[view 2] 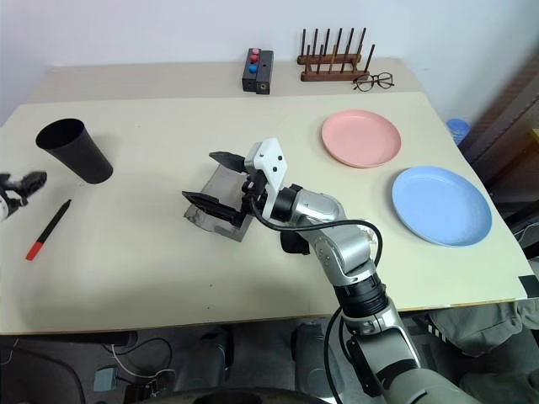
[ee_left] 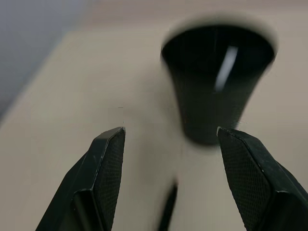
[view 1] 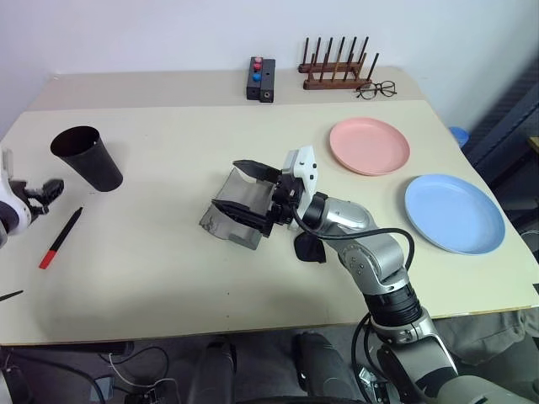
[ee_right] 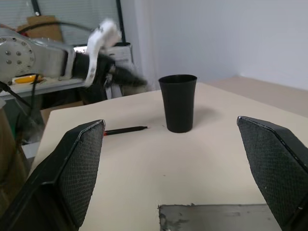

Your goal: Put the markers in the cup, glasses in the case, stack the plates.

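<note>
The black cup (view 1: pixel 87 157) stands upright at the table's left. A black marker with a red end (view 1: pixel 61 238) lies in front of it. My left gripper (view 1: pixel 42 194) hovers at the left table edge between cup and marker, open and empty; in its wrist view the cup (ee_left: pixel 216 82) is ahead. The grey case (view 1: pixel 229 217) lies mid-table, its mouth up. My right gripper (view 1: pixel 227 185) is open wide astride it, fingers apart from the felt. The black glasses (view 1: pixel 309 249) lie partly hidden under my right forearm. The pink plate (view 1: pixel 369 145) and the blue plate (view 1: pixel 453 212) lie apart on the right.
Along the far edge stand a wooden peg rack (view 1: pixel 337 67), a black box with red and blue buttons (view 1: pixel 260 78) and thin-rimmed clear spectacles (view 1: pixel 376 89). The blue plate lies near the table's right edge.
</note>
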Motion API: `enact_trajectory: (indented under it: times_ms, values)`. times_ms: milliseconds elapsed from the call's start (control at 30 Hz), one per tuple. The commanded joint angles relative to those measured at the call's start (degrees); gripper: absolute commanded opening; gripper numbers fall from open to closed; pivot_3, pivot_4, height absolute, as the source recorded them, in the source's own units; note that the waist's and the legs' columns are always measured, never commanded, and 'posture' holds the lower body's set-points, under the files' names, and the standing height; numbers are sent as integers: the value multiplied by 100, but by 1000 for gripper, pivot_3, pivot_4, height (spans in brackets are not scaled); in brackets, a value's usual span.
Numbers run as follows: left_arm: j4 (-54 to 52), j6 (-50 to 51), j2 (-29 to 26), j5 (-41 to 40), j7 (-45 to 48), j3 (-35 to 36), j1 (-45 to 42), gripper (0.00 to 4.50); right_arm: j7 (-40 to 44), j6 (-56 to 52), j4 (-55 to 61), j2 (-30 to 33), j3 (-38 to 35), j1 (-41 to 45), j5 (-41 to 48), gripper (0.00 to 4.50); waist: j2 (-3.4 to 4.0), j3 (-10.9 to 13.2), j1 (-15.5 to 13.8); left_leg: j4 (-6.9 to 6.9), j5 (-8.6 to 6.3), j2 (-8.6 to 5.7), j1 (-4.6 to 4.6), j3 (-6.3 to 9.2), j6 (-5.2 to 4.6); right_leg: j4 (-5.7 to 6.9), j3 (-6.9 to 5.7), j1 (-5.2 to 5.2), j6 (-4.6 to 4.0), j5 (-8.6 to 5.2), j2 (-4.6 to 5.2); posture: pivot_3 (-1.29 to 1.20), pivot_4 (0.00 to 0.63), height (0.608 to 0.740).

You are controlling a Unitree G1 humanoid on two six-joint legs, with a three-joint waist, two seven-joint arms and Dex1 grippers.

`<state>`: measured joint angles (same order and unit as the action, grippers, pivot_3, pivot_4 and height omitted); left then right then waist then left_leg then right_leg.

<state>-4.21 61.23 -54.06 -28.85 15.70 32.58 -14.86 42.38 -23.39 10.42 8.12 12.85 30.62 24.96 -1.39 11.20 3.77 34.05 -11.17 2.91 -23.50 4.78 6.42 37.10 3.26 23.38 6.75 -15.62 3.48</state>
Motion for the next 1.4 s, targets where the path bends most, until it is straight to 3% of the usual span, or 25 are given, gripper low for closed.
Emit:
enact_trajectory:
  times_ms: [33,300,567,633,700,833,1067,1400]
  values:
    - [207,599,-375,-15,317,-215,-47,3099,23,77,122,1,-58,11,46,4500,0,0,9,-1,0,0,0,0,0,0,0,1,0,0,0,0,150,740]
    - [1965,267,-848,550,1246,-1537,-497,3099,-57,98,177,27,-63,-111,-9,4500,2,1,16,-11,0,1,-2,-2,0,1,0,13,-5,-3,-1,0,150,740]
    - [2830,109,-828,928,1623,-2081,-912,3099,-178,50,318,88,-93,-252,-22,4500,3,1,6,-12,0,2,-4,-3,0,4,0,13,-5,-3,-1,0,150,740]
    - [2965,95,-800,969,1639,-2081,-972,2597,-195,38,342,104,-91,-272,-12,4500,3,1,7,-12,0,2,-3,-3,0,6,0,13,-5,-3,-1,0,150,740]
    - [3044,104,-785,980,1661,-2067,-986,1784,-204,34,352,113,-83,-281,-6,4500,3,1,20,-12,0,2,-2,-3,0,7,0,14,-4,-2,-1,0,150,740]
    - [3054,144,-748,957,1653,-1957,-902,75,-201,37,339,123,-71,-265,6,4500,3,2,25,-12,0,3,-1,-3,0,8,0,15,5,2,-2,0,150,740]
    - [2532,252,-606,750,1537,-1313,-680,75,361,26,366,343,72,-193,151,4500,3,1,20,-12,0,4,-1,-5,0,8,1,14,7,3,-2,0,150,740]
    - [-712,-604,546,-871,2101,644,-374,75,973,480,-26,606,204,31,-167,4500,-3,0,-55,-7,1,3,-5,-5,1,2,0,7,7,3,2,0,150,740]
